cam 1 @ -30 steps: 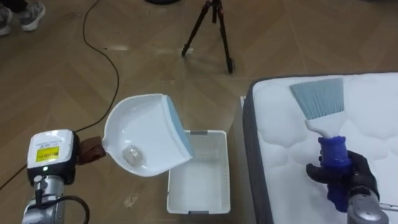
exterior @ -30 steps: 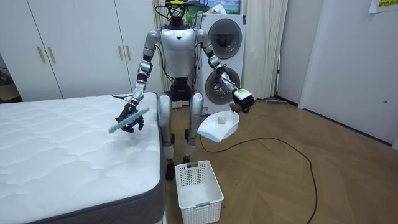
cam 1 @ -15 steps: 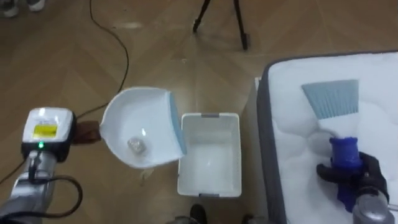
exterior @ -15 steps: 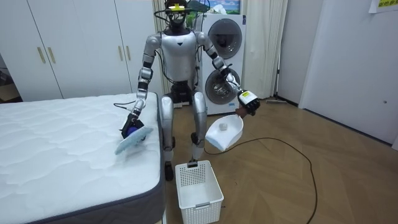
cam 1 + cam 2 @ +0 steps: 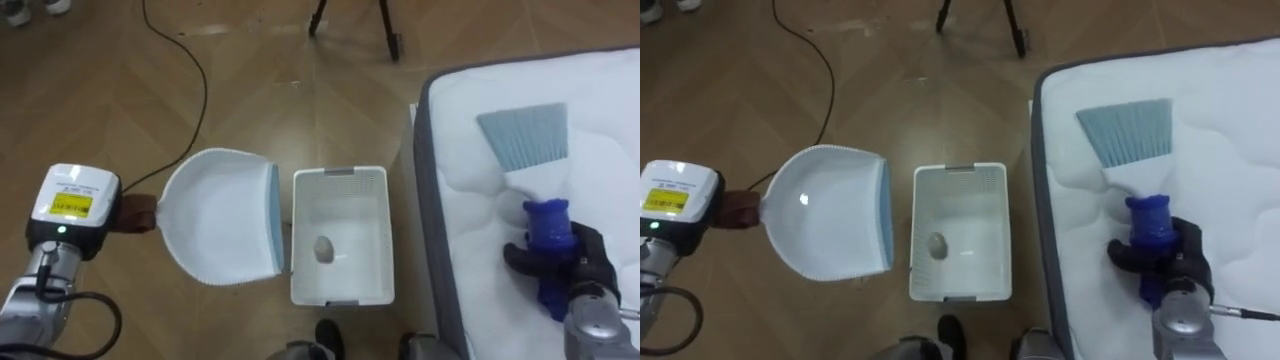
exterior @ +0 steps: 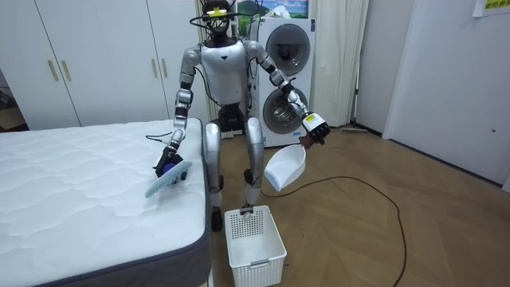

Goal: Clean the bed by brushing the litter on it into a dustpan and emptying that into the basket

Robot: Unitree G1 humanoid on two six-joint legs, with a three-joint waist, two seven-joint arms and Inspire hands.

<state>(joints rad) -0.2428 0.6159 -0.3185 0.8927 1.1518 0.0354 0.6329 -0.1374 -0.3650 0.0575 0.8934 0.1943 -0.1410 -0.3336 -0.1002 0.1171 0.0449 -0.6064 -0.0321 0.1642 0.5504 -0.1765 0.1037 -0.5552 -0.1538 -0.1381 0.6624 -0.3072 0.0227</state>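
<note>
I stand at the bed's corner. My left hand (image 6: 307, 139) is shut on the handle of a white dustpan (image 5: 220, 230), which is tipped on edge right beside a white mesh basket (image 5: 340, 174) on the floor. A small crumpled ball (image 5: 323, 248) is falling into the basket, and the pan looks empty. My right hand (image 5: 575, 265) is shut on the blue handle of a brush (image 5: 548, 238). Its pale blue bristles (image 5: 523, 135) rest on the white mattress (image 5: 600, 90) near the edge.
A tripod's legs (image 5: 385, 30) stand on the wood floor beyond the basket. A dark cable (image 5: 190, 90) runs across the floor at the left. Behind me are a washing machine (image 6: 287, 48) and white wardrobe doors (image 6: 80, 64).
The dustpan has tipped toward the basket, and the small ball that lay in it is now falling into the basket. The brush has come down onto the mattress.
</note>
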